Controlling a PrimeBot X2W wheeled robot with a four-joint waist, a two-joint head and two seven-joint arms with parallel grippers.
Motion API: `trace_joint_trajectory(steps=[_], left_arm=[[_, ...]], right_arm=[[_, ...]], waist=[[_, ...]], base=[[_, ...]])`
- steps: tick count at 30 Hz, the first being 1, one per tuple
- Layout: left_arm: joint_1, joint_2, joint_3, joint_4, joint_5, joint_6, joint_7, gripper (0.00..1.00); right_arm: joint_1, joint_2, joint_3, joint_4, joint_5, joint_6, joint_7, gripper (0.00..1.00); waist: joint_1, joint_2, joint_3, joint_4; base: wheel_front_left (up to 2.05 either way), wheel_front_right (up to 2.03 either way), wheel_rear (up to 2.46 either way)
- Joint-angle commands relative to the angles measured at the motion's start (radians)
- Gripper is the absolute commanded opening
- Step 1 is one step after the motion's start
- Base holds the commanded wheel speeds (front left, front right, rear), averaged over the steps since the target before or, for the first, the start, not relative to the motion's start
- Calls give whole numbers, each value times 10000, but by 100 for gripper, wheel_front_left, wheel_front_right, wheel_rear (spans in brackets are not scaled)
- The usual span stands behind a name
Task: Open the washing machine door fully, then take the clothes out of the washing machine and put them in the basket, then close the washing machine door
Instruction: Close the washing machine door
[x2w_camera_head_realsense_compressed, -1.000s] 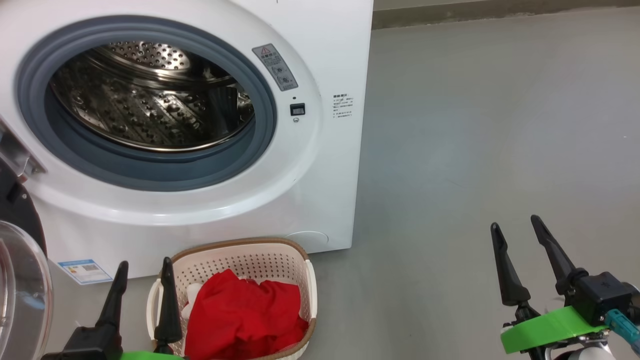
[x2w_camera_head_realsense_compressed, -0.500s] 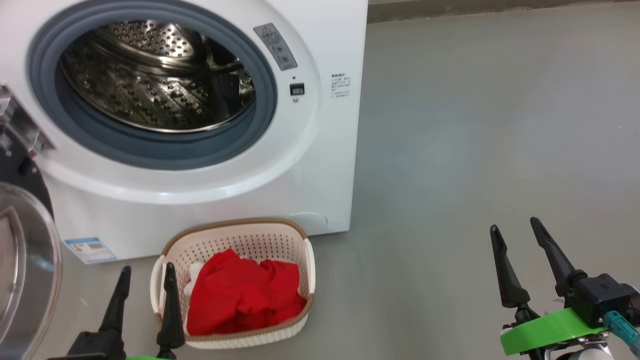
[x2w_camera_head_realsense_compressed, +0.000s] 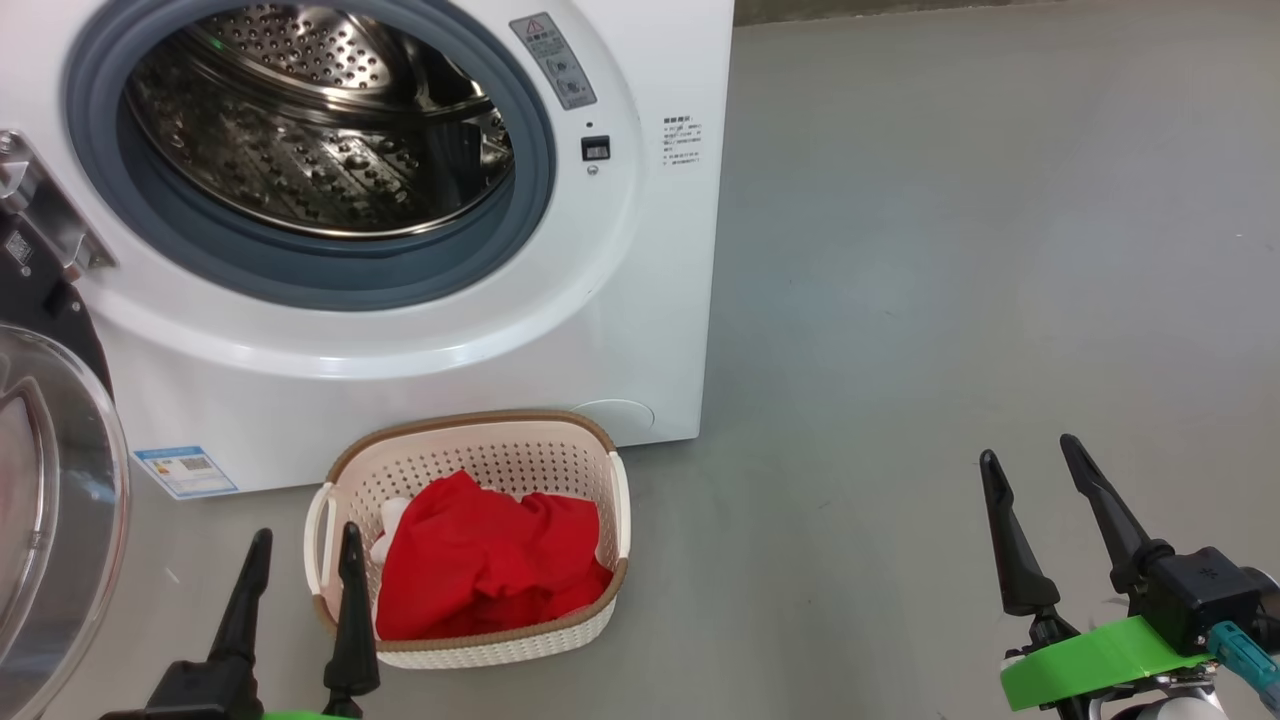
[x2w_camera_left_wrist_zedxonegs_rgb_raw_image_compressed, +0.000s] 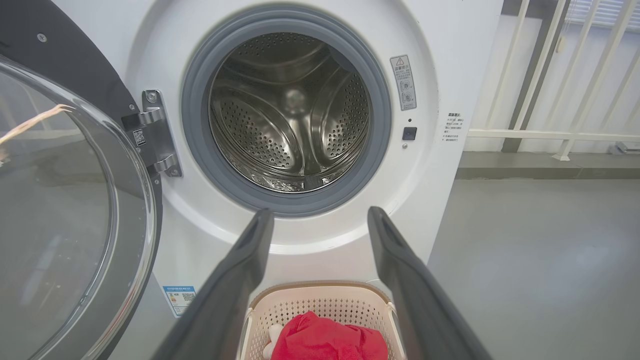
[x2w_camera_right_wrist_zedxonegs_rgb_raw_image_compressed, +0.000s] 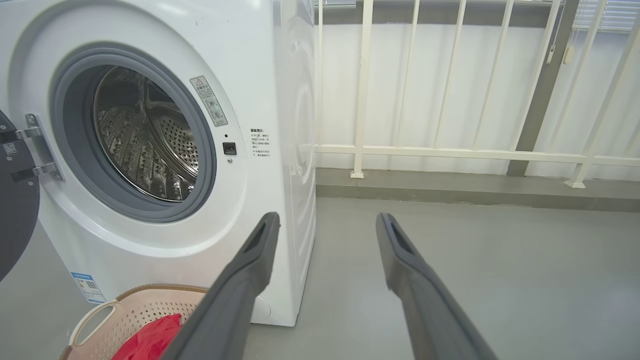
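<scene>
though illegible, blue label (x2w_camera_head_realsense_compressed: 186, 471) and warning sticker (x2w_camera_head_realsense_compressed: 553, 60) on the washing machine (x2w_camera_head_realsense_compressed: 640, 300)

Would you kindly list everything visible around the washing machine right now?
washing machine: one, white with steel drum, upper left of head view
washing machine door: one, black with clear glass, swung open at the machine's left
basket: one, cream with brown rim, on the floor before the machine
clothes: a heap, red plus a white piece, in the basket
label: one, blue, machine's lower corner
railing: one, white, behind the machine
floor: grey
left gripper: one, dark, open, by the basket
right gripper: one, dark, open, over the floor
</scene>
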Motion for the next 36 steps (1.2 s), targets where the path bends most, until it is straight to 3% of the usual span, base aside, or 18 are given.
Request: trace_joint_trajectory(steps=[1, 16, 36], left_arm=[[-219, 146, 310, -284, 114, 78, -33, 100], [-298, 192, 266, -436, 162, 314, -58, 100], [-157, 202, 254, -860, 277, 778, 6, 100]], right_arm=[[-226, -87, 228, -253, -18, 48, -65, 100], [-204, -87, 266, -313, -54, 48, -65, 100], [-344, -87, 614, -419, -252, 48, -65, 100]], waist=[[0, 0, 3, 4], [0, 0, 15, 465], [0, 0, -51, 2263]], base=[[0, 0, 0], [0, 0, 0], [0, 0, 0]])
